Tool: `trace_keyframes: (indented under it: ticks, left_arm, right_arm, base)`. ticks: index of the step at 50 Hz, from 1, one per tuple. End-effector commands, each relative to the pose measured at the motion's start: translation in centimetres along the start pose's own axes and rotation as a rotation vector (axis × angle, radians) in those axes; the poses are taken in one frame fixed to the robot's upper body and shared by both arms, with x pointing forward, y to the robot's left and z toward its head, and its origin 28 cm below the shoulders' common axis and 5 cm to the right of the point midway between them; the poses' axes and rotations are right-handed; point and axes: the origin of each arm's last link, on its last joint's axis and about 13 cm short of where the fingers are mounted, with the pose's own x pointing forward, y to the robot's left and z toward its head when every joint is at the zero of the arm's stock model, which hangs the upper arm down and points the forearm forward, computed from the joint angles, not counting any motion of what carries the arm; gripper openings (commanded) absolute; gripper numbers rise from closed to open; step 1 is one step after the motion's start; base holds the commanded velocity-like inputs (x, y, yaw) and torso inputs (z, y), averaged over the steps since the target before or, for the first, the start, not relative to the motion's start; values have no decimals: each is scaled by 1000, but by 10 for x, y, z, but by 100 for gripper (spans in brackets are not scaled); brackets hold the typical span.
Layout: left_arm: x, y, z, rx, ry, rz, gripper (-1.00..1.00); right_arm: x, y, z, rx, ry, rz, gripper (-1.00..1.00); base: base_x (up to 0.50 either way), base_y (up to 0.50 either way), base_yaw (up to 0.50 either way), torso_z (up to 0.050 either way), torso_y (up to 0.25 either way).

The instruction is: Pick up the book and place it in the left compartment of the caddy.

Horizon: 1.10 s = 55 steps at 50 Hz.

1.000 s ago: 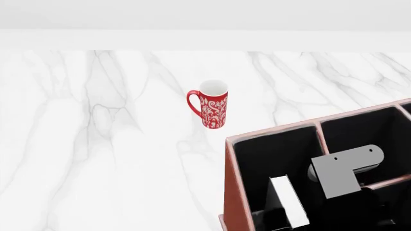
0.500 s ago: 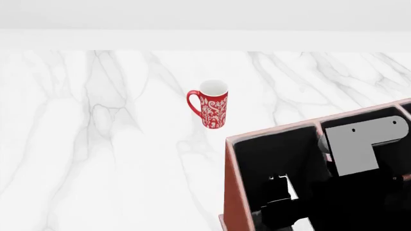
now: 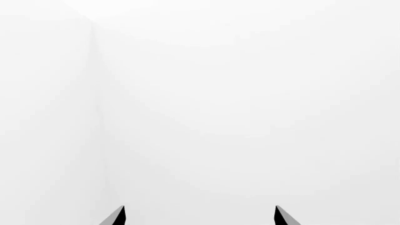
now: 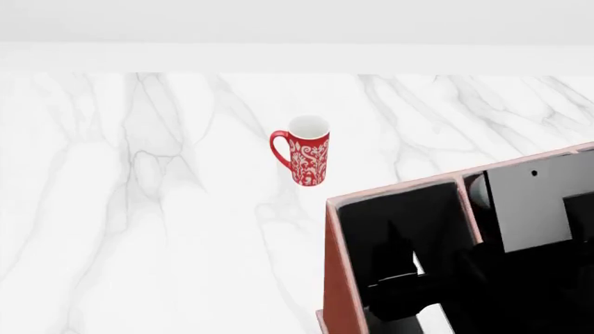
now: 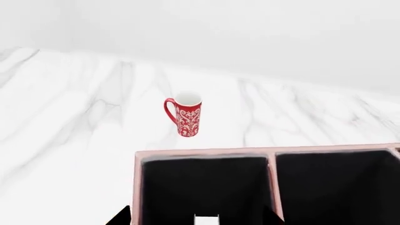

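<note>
marble table [image 4: 167, 209], book [image 5: 206, 220] below open right end effector [image 5: 196, 216] tips, in caddy [image 4: 336, 278]

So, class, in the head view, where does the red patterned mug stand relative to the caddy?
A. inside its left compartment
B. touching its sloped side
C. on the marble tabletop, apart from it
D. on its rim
C: the red patterned mug stands upright on the marble tabletop, with bare marble between it and the caddy.

Leather-look caddy [image 4: 336, 278], glossy ceramic mug [image 4: 307, 159], polished marble table [image 4: 139, 229].

right hand [image 4: 408, 282] rising, left hand [image 3: 198, 218] spread
</note>
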Motion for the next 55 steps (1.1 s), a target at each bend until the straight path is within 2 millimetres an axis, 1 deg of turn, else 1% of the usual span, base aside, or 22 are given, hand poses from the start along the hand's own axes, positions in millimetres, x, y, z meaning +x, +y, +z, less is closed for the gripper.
trace_keyframes:
  ticks: [1,16,27,40,55]
  left_arm:
    - [0,0,0,-2,-2,2,100]
    - [0,1,1,-9,-3,7,100]
    - [0,1,2,-11,-6,9,100]
    - [-1,1,3,-13,-9,10,100]
    - [-1,2,4,-17,-17,15,100]
  right_arm:
    - [-12,5,5,15,-58,1,100]
    - [-28,11,10,34,-143,-10,100]
    - [-42,20,11,44,-187,12,100]
    - [-56,23,12,60,-244,9,100]
    - [-72,26,10,61,-308,-15,100]
  base:
    - [0,0,0,0,0]
    - [0,0,0,0,0]
    - [0,0,0,0,0]
    - [0,0,0,0,0]
    - [0,0,0,0,0]
